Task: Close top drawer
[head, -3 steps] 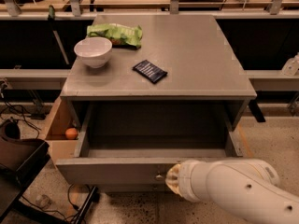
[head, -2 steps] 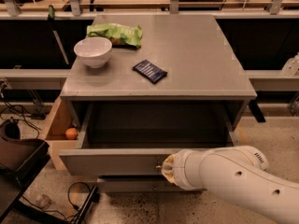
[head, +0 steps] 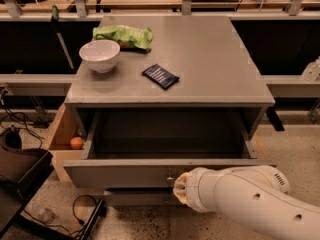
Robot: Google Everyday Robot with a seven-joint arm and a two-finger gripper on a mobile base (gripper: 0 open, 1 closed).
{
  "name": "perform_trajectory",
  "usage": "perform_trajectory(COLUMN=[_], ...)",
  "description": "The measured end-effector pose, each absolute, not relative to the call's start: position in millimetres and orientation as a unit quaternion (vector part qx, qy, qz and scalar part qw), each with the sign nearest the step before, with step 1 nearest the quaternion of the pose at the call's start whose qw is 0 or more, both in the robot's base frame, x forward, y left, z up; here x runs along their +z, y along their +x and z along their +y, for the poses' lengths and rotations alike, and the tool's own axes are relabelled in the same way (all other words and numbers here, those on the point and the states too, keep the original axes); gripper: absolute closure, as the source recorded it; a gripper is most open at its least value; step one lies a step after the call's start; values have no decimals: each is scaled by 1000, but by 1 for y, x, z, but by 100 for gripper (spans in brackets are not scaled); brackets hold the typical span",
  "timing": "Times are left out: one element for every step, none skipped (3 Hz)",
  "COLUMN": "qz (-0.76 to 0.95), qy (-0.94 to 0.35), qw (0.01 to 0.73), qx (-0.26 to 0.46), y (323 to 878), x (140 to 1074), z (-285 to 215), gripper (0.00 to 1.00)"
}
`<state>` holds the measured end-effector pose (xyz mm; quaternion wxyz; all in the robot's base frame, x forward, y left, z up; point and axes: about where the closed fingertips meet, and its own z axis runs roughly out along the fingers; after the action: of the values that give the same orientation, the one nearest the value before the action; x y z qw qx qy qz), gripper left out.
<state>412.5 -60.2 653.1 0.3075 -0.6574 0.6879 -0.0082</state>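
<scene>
Insp. notes, single cam view.

Top drawer: found pulled well out from grey cabinet, front panel standing clear of cabinet body, interior exposed from above. Front was plain and flat w/ small metal knob approx. at centre. Drawer sat level, sides running back under the cabinet top.

Gripper: located at the drawer front, low centre-right of view, just beside the knob and right of it, pressed up to or very near the panel; contact could not be confirmed. Whether it was parted or closed could not be determined, as the wrist hid it. White arm entered from lower-right corner, running across in front of the cabinet's lower section.

Lower drawer front: partly visible beneath the top drawer, left of the arm.

Cabinet top carried three items: white bowl upright at left; green bag behind it, toward rear-left; dark flat packet near centre, apart from both.

Left of cabinet: wooden box w/ small orange object inside, next to the drawer's left side. Cables lay on floor below.
</scene>
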Motion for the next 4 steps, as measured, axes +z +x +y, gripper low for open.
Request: perform_trajectory(qz=[696,694,692,691], qy=[-651,-656,-658,-658], qw=[302,297,296,299], qx=[8,17,17,13], y=[418,452,458,493], x=[634,612,609,604], z=[-62,-68,-70,-80], gripper=[100,100,100,100])
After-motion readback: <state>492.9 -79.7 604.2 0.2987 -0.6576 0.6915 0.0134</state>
